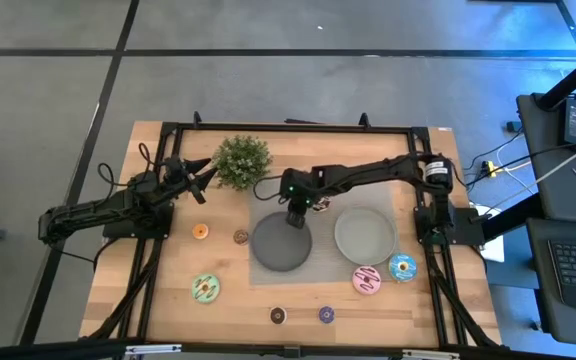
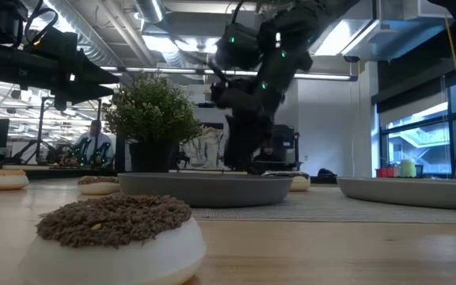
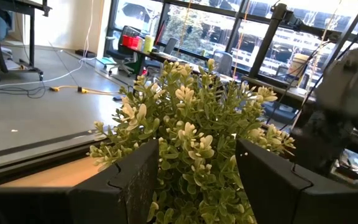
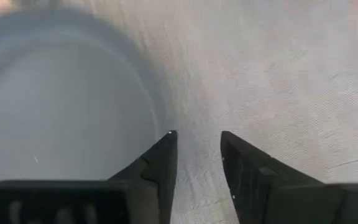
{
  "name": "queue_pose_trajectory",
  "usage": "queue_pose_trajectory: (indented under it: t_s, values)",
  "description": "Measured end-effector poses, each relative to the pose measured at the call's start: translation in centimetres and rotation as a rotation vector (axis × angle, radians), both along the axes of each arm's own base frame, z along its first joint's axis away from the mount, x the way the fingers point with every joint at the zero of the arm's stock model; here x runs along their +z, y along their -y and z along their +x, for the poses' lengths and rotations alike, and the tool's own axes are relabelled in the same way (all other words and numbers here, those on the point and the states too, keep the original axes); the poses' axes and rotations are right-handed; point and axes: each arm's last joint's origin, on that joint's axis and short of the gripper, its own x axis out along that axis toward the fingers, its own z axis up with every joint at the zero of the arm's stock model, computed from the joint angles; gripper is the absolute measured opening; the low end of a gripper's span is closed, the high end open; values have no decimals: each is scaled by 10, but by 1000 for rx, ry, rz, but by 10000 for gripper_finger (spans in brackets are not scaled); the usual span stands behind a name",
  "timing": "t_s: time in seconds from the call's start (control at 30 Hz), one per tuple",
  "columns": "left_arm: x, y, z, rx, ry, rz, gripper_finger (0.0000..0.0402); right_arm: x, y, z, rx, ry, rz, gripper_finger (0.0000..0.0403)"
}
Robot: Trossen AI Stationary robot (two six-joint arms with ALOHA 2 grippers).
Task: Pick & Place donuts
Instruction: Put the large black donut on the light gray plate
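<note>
The right pincer (image 1: 296, 222) hangs over the far rim of the dark grey plate (image 1: 280, 248), at the edge where the plate meets the grey mat (image 1: 320, 268). In the right wrist view its 2 fingers (image 4: 159, 163) stand narrowly apart with nothing between them; only plate and mat show beyond the tips. The left pincer (image 1: 204, 172) waits by the potted plant (image 1: 241, 160), fingers spread, empty.

No donut lies on the plate or in the pale grey bowl (image 1: 365, 235). On the tabletop (image 1: 168, 300):
- orange mini donut (image 1: 200, 231) and brown mini donut (image 1: 240, 237), left of the plate
- small sprinkled donut, on the mat just past the plate's far rim
- green donut (image 1: 205, 289), near the front left
- dark brown mini donut (image 1: 278, 316) and purple mini donut (image 1: 326, 315), along the front edge
- pink donut (image 1: 367, 280) and blue donut (image 1: 402, 267), touching or nearly so, in front of the bowl

The dark brown mini donut shows close to the lens in the low view.

Judgement: the right arm is between picks. To do the next pick well:
1. Select the nearest free ring; the small sprinkled donut past the plate's far rim is closest.
2. Widen the fingers beyond the ring before descending.
3. Centre over the ring and descend vertically.
4. Avoid nudging neighbours, especially the pink and blue pair.
</note>
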Motion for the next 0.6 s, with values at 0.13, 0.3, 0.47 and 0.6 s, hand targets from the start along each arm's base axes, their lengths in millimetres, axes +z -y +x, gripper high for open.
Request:
queue_pose_trajectory:
  t_s: [0.13,0.3,0.47,0.6]
  values:
    - [0,0,0,0,0,0,210,28,11,-10,-35,-47,6,135]
    - [0,0,0,-1,0,0,210,39,28,-38,-134,-218,57,124]
    - [0,0,0,0,1,-1,210,37,49,-54,-233,-326,53,112]
    - [0,0,0,-2,38,-49,210,29,58,-59,-265,-368,71,107]
